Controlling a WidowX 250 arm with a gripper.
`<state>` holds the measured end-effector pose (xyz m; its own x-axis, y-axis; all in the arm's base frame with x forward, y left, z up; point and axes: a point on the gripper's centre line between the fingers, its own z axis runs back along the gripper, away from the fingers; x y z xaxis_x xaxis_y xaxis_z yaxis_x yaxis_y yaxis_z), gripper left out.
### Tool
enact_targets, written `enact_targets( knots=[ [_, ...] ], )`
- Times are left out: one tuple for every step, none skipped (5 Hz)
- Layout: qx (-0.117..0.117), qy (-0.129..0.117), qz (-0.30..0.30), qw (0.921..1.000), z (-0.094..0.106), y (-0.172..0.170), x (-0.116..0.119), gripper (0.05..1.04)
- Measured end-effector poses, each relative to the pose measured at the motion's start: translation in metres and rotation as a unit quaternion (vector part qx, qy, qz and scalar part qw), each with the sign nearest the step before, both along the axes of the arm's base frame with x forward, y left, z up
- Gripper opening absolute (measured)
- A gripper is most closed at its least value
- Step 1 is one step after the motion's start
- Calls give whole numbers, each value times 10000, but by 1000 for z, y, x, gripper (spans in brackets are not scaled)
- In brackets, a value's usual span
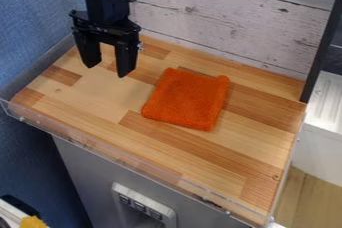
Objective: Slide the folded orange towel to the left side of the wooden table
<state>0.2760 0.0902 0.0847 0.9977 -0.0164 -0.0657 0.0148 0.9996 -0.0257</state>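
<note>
From where I'm standing, a butcher-block wooden tabletop [267, 122] is spreading across the middle, with a clear raised rim [133, 157] running along its near edge. A whitewashed plank wall [227, 22] is rising behind it, and a blue textured surface [33, 27] is covering the upper left. A grey cabinet front [87, 172] is standing below the tabletop. The black gripper [107, 71] is hanging down at the upper left, its two fingers spread wide with nothing between them. Its nearest neighbour, a folded orange terry cloth [187, 99], is lying flat near the centre, to the right of the gripper and apart from it. A white power strip [137, 203] is sitting against the cabinet at the bottom, and a small yellow object [32, 222] is peeking in at the lower left corner.
</note>
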Motion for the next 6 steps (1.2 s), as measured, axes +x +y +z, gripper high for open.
enact_targets(
  knots=[
    [12,-21,-229,9997,0,-5,2,999],
    [31,-135,-608,9981,-2,-18,8,999],
    [81,-272,-1039,9942,-3,-30,15,999],
    [132,-376,-1469,9884,-7,-46,23,999],
    [153,-426,-1806,9825,-10,-62,28,999],
    [156,-481,-2069,9770,-11,-73,31,999]
  ],
)
